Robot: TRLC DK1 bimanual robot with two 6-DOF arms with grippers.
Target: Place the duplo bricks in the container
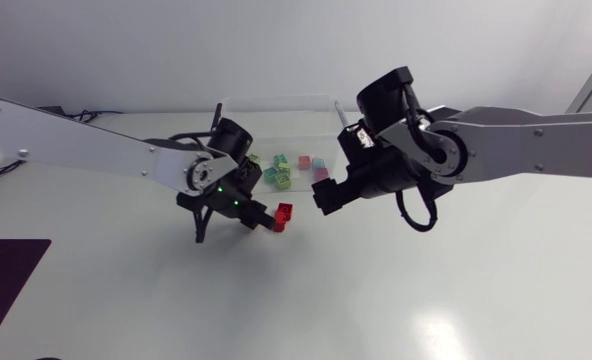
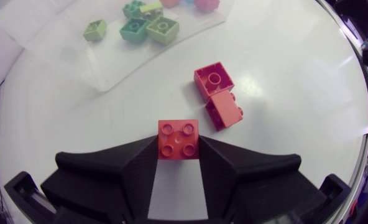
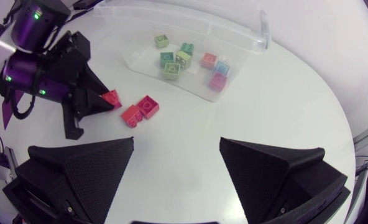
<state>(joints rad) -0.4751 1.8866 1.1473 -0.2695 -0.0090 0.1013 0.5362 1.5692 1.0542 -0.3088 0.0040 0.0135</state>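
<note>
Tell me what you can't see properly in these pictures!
- Left wrist view: the edge cuts off the container and some bricks inside.
- Right wrist view: the left pincer hides part of the red brick it holds.
- Head view: those bricks are too small to count.

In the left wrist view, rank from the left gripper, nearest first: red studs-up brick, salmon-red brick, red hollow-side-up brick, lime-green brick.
1. Red studs-up plastic brick: between the left gripper fingers.
2. Salmon-red plastic brick: on the table just ahead.
3. Red hollow-side-up plastic brick: touching the salmon one, beyond it.
4. Lime-green plastic brick: farthest, inside the clear plastic container.
</note>
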